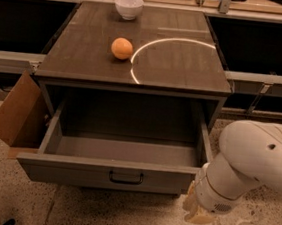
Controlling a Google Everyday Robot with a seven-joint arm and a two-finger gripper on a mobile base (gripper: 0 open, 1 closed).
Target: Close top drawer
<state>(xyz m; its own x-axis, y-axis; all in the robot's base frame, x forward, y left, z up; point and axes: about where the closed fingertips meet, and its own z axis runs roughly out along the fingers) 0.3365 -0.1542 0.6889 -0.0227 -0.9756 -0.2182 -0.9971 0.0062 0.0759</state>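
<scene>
The top drawer (74, 172) is pulled far out of the dark cabinet. It is a wide grey box, and its inside looks empty. Its flat grey front faces me with a small dark pull handle (125, 177) at the centre. My white arm (249, 161) comes in from the right. My gripper (198, 211) is the cream-coloured end hanging low at the drawer front's right corner, close to the floor. It is beside the drawer and I cannot tell whether it touches it. The lower drawers are hidden beneath the open one.
An orange (122, 48) and a white bowl (128, 6) sit on the cabinet top (176, 63). An open cardboard box (15, 114) leans at the cabinet's left side. Dark shelving runs behind on both sides. The floor is speckled stone.
</scene>
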